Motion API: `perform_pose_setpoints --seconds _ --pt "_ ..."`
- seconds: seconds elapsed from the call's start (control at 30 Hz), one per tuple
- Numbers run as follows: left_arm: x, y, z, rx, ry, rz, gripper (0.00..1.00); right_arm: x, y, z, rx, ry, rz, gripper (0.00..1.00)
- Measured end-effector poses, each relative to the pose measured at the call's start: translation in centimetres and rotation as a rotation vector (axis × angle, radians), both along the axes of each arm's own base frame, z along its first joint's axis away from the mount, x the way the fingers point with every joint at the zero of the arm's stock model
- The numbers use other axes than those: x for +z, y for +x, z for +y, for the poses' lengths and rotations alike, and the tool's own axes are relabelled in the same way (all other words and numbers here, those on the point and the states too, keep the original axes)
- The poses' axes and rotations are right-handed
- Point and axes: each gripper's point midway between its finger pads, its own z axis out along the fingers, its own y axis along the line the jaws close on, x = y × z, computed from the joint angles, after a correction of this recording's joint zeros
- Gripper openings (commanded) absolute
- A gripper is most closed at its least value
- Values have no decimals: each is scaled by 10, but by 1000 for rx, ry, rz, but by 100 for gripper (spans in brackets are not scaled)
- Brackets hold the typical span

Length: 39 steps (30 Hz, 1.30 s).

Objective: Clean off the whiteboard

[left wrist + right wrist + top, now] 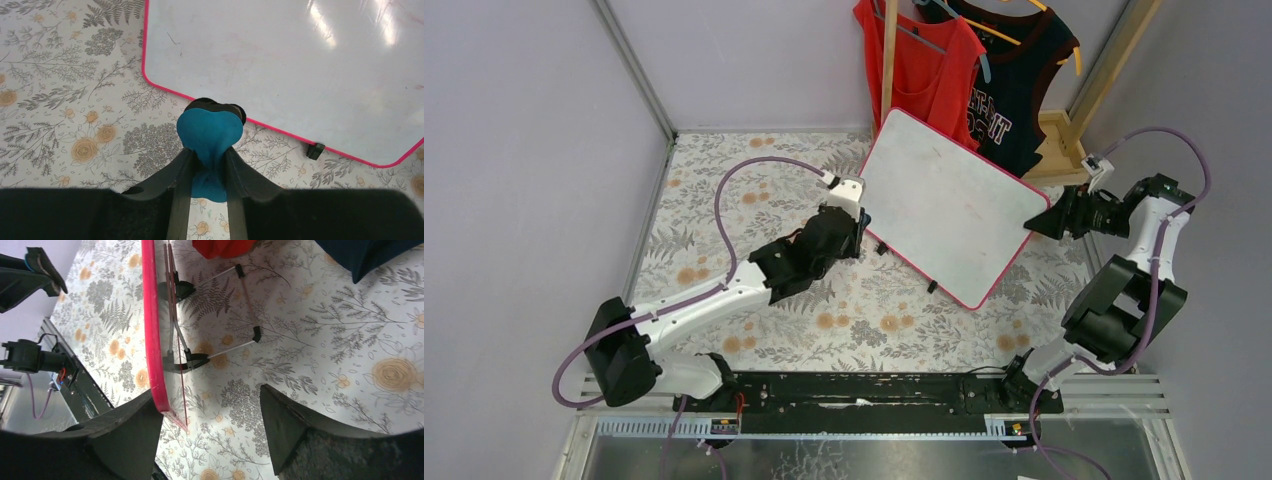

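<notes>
Open tabletop (714, 165) left of whiteboard (949, 205); shirts (921, 72) crowd behind, possibly touching.

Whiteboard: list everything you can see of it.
The whiteboard is a glossy white rectangle with rounded corners, a thin pink-red frame and faint red smears on its face. It stands slanted on a wire stand with small black feet on the flowered table. Its right edge sits inside the open right gripper; contact is unclear.

the right end effector (210, 437) holds its fingers spread wide above the floral tabletop (310, 340). the whiteboard (150, 315) shows edge-on, its pink-red frame just beside one finger, with wire legs (220, 352) propping it behind.
</notes>
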Motion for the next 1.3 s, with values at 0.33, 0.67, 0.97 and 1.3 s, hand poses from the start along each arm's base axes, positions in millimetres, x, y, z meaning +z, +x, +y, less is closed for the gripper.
perform_pose_setpoints --seconds 0.33,0.67,0.97,1.3 --pt "-12 2 15 51 -3 25 26 32 -11 0 -54 -124 -61 77" --pt "-29 6 27 100 -5 55 26 55 -27 -13 -204 -314 -74 77" --pt "-47 16 57 201 -12 90 26 47 -50 -50 -488 -563 -57 79" --pt "-41 38 83 303 -61 81 26 7 -65 -97 -706 -731 59 79"
